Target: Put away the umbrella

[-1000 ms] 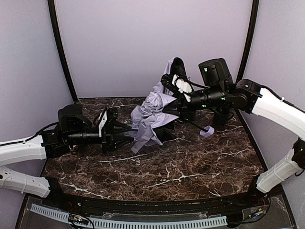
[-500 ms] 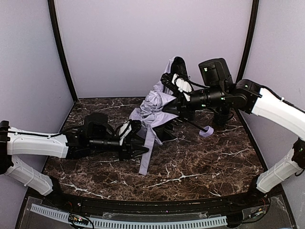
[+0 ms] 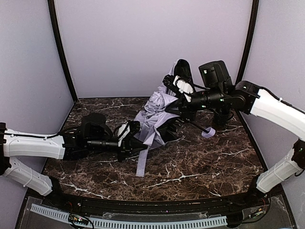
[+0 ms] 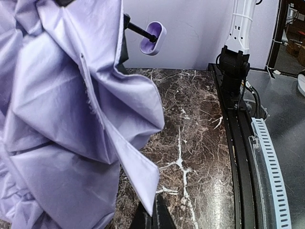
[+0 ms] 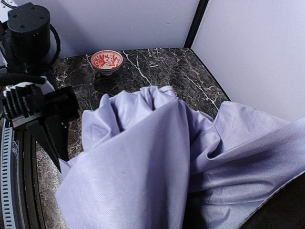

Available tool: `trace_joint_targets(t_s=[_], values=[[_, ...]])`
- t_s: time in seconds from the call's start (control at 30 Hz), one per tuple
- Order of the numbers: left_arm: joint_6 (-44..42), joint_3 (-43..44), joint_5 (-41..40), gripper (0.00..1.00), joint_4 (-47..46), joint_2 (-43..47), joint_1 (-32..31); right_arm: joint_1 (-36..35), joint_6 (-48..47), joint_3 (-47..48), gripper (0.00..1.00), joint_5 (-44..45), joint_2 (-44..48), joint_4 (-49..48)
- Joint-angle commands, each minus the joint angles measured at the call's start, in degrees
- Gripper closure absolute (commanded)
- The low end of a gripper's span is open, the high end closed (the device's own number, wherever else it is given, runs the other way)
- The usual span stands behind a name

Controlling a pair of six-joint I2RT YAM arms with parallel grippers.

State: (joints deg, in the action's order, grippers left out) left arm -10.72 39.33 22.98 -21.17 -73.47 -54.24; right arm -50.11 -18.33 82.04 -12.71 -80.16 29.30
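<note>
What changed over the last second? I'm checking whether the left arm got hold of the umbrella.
The left gripper moved from the left side toward the middle and nearer the front, then closed on a hanging flap of the umbrella. That flap now trails down across the marble. The right gripper kept the umbrella propped up at the back, and the handle barely shifted.

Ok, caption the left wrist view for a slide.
Hanging flap of the lavender umbrella pinched in the shut left claw, its handle beyond, over the marble table.
</note>
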Motion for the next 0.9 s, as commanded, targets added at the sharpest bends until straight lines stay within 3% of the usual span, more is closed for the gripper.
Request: trace_joint_targets(t_s=[0.0, 0.17, 0.33, 0.47, 0.63, 0.87], values=[[-3.5, 1.5, 0.4, 1.00, 10.9, 5.7, -0.3, 1.5, 1.1, -2.1, 1.00, 7.5, 0.8, -5.8], [0.7, 1.7, 11.8, 1.00, 9.9, 7.6, -1.2, 1.5, 0.3, -2.9, 1.00, 2.0, -4.7, -7.2], [2.0, 5.3, 17.0, 1.00, 7.9, 5.5, -3.5, 1.5, 0.2, 1.0, 1.00, -2.5, -14.9, -5.9], [-2.2, 4.1, 11.7, 1.00, 12.9, 7.5, -3.6, 1.5, 1.8, 2.0, 1.00, -2.2, -17.7, -4.3], [-9.4, 0.1, -1.6, 1.00, 20.5, 10.7, -3.5, 1.9, 3.0, 0.3, 1.00, -0.4, -13.1, -7.7], [-13.7, 1.1, -15.0, 1.00, 19.5, 1.0, -2.8, 1.2, 1.1, -4.5, 1.00, 1.5, -4.7, -15.1]])
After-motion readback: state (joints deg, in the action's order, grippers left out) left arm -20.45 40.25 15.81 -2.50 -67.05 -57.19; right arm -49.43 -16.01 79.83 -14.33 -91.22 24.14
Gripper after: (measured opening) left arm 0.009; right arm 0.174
